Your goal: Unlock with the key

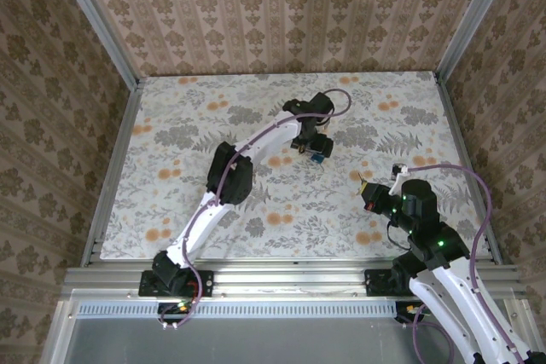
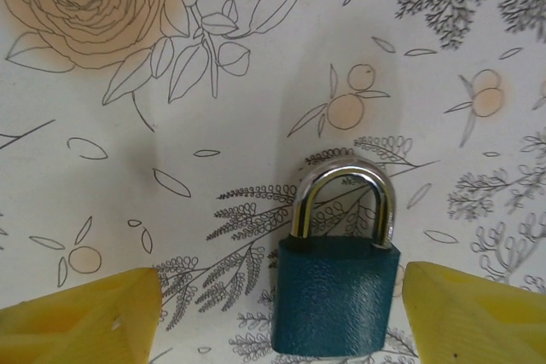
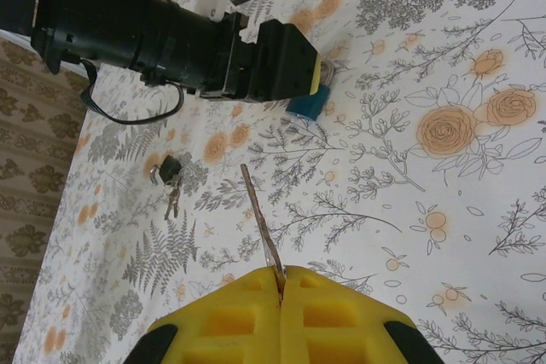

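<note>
Metal pokes out from between the yellow pads of the right gripper, which are pressed together on it. It is a thin blade seen edge-on, and I take it for the key. Its head is hidden in the pinch, probably so that the whole blade stays free to enter a keyhole. The key hangs above the table, well apart from the padlock, on the padlock's right and nearer the arm bases. The blade is aimed roughly toward the padlock.

The padlock lies flat, its blue body toward the left wrist camera and its silver shackle seated shut. The left gripper hangs over it with its jaws apart. A yellow finger stands on each side of the body without touching, one closer than the other. I judge this straddle to be preparation: closing would pin the body steady while the key goes in. The keyhole end shows just inside the lower edge of the left wrist view, but the keyhole itself cannot be seen.

Beyond the padlock's far side, apart from both grippers, a small black squarish piece with a wire ring lies on the table. Small silver keys hang from it.
</note>
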`<control>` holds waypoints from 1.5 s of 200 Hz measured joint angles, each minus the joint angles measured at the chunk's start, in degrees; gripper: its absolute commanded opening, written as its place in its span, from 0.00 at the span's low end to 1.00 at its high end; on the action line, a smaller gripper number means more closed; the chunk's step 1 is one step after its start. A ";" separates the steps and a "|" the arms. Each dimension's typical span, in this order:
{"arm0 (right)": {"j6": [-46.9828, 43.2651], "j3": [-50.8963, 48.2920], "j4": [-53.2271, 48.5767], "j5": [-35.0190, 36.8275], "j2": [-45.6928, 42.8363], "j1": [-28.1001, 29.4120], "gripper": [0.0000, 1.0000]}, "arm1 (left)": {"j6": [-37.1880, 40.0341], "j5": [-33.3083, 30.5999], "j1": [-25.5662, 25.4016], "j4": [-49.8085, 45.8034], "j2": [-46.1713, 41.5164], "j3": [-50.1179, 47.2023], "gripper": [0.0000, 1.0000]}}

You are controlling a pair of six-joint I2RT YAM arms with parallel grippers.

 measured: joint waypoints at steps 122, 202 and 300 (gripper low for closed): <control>0.00 -0.50 0.00 0.46 0.07 -0.39 0.00 | 0.87 -3.69 -2.82 0.46 3.39 3.76 0.45; 0.11 -1.97 0.09 0.52 0.15 -0.48 0.00 | 0.50 -8.00 -3.37 2.05 -0.44 -3.26 0.31; 1.53 -4.46 4.44 0.13 4.04 -0.50 0.00 | -3.63 -8.83 -2.45 5.46 -17.33 -32.39 0.40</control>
